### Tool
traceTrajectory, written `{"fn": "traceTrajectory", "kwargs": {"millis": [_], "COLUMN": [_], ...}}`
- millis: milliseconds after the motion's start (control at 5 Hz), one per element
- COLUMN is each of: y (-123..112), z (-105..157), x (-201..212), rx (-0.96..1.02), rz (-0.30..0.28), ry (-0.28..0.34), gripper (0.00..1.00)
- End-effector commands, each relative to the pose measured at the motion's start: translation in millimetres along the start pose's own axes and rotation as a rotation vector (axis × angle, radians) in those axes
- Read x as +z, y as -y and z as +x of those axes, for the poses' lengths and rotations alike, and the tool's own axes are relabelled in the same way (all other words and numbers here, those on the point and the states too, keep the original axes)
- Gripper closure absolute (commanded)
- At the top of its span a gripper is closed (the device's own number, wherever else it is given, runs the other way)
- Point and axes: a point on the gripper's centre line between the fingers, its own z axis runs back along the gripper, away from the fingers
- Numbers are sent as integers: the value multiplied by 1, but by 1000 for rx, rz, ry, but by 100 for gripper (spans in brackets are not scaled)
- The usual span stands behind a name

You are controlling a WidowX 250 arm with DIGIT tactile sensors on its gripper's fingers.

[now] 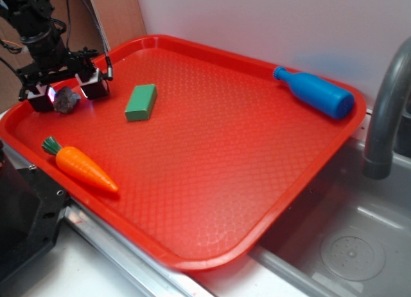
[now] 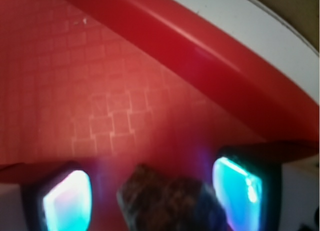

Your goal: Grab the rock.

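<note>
Exterior: claw low at tray's far left corner, fingers spread either side of rock. Rock sits on tray between pads, no visible pinch. Green block just right, apart; carrot nearer front edge. Tray rim close behind, little room leftward.

Wrist: rock centred between two glowing pads, gaps both sides. Closing straight inward looks enough. Rim curves ahead.

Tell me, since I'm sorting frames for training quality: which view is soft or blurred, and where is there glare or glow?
Exterior view: mostly sharp, mild sheen on the red tray and blue bottle. Wrist view: soft throughout, the rock blurred at the bottom edge, and the gripper pads glowing cyan with a purple fringe.
</note>
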Motion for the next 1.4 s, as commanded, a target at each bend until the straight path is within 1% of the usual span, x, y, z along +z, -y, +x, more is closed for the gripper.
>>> {"fn": "traceTrajectory", "kwargs": {"millis": [0,200,400,600,800,1000,1200], "y": [-10,-10,2,30,62,93,107], "z": [-13,-14,-15,-21,-31,-44,-66], "x": [10,28,69,119,155,189,219], "rx": [-1,-40,-183,-420,-618,-744,-845], "rz": [46,46,13,-92,-77,-57,-66], "ry": [7,4,-1,-61,-37,4,69], "gripper": [100,100,100,100,100,100,100]}}
